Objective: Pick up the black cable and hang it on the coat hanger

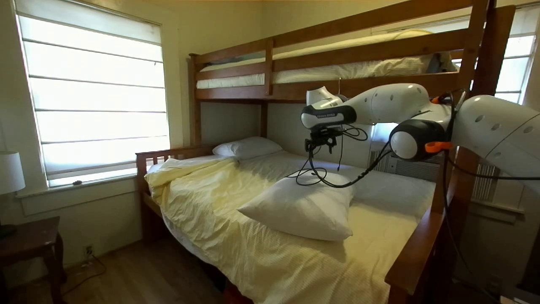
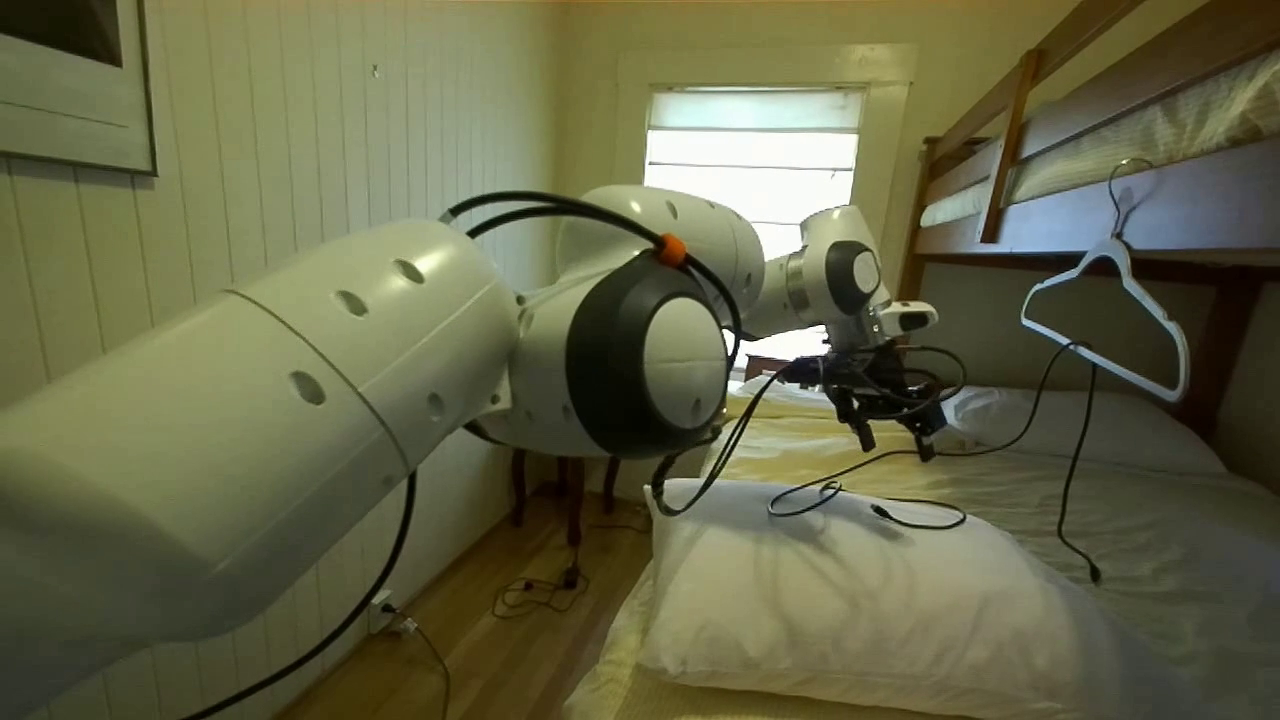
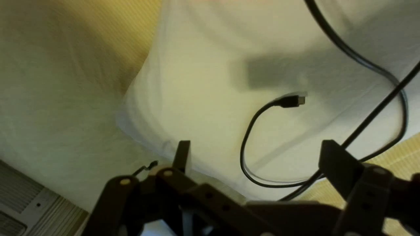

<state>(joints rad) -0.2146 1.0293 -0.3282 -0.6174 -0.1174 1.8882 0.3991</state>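
Note:
The black cable (image 2: 1076, 450) is draped over the lower bar of the white coat hanger (image 2: 1125, 371), one end dangling. Its other part slopes down past my gripper (image 2: 896, 445) to loops on the pillow. In the wrist view, a curl of cable (image 3: 241, 154) with a plug lies on white cloth below the gap of my gripper (image 3: 256, 144), and a strand passes behind the right finger (image 3: 338, 164). The jaws stand wide apart and grip nothing. An exterior view shows only the hanger's thin hook (image 1: 339, 86) above the arm; the arm hides most of it.
A white pillow (image 2: 860, 600) lies on the bed under the gripper. The upper bunk's wooden rail (image 2: 1220, 205) carries the hanger. Thick black arm cabling (image 1: 358, 179) sags near the pillow. A brown bed end (image 1: 415, 253) stands beside the arm.

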